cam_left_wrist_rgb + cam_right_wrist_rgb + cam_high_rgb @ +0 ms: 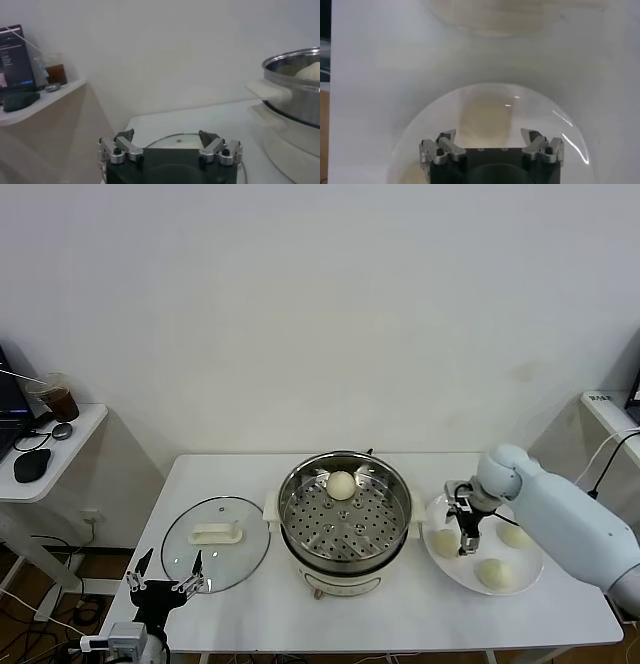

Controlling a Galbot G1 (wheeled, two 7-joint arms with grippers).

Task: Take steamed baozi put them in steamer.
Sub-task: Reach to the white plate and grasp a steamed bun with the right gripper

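One smooth cream-white baozi [341, 485] sits on the perforated tray at the back of the steel steamer [385, 536] (three more lie on the white plate [444, 569] beside it), where the right gripper [467, 527] hangs spread wide, holding nothing.

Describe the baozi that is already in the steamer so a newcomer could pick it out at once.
Find the shiny steel steamer at the middle of the white table. One cream-white baozi sits on its perforated tray at the far side. It is alone there; the other three lie on the plate.
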